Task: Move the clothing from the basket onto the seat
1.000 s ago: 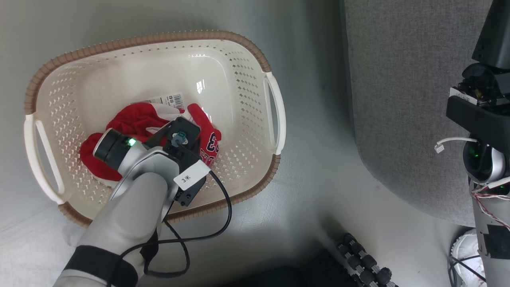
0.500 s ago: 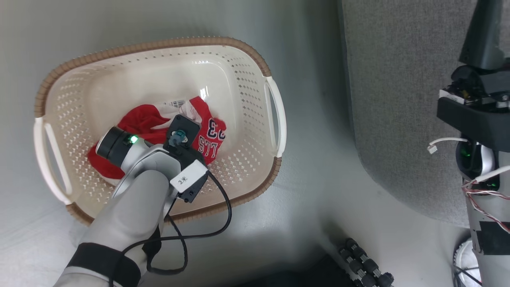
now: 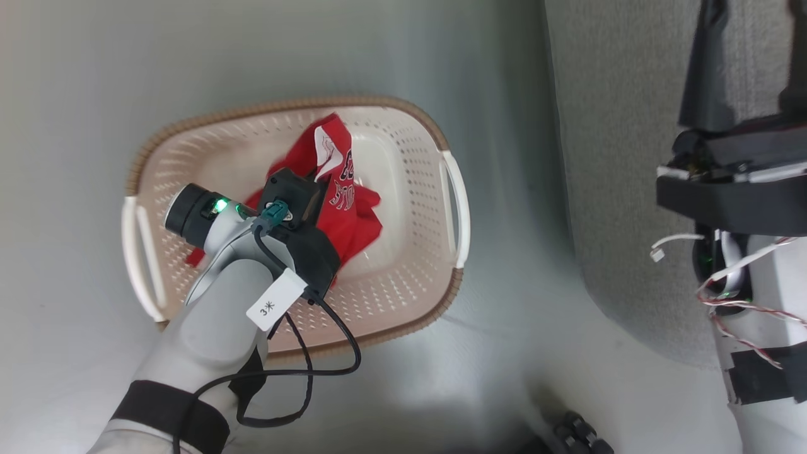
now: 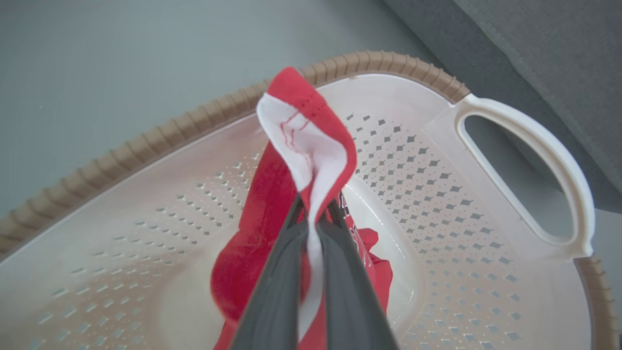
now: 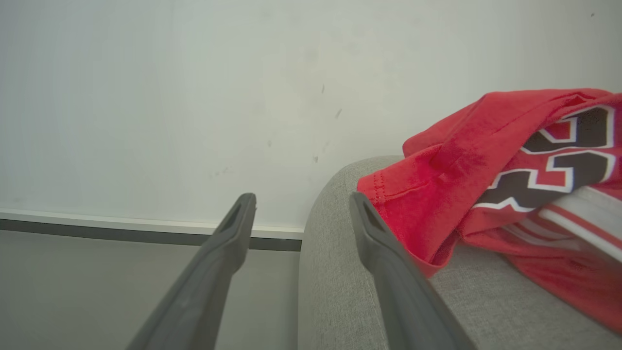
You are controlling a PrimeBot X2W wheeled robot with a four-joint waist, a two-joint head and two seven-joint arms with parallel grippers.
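Note:
The cream basket [image 3: 189, 135] with the brown rim stands on the floor left of the grey seat [image 3: 618, 157]. My left gripper [image 4: 313, 218] is shut on a red and white fold of the clothing [image 4: 311, 146], which hangs from the fingers above the basket floor [image 4: 427, 204]. From the head, the red garment [image 3: 347, 189] drapes below my left wrist, lettering showing. My right gripper [image 5: 301, 199] is open and holds nothing, hovering at the seat's rounded edge [image 5: 340, 291]. Another red garment [image 5: 486, 170] with black numerals lies on the seat just right of those fingers.
The pale grey floor [image 3: 504, 353] surrounds the basket. A black cable [image 3: 328, 366] loops off my left forearm over the basket's near rim. A dark roller wheel [image 3: 580, 435] sits at the bottom. Behind the seat are a white wall [image 5: 146, 97] and skirting.
My left gripper has shut on the clothing and raised it off the basket floor. The head camera has pulled back, so the basket looks smaller. The right gripper stays open.

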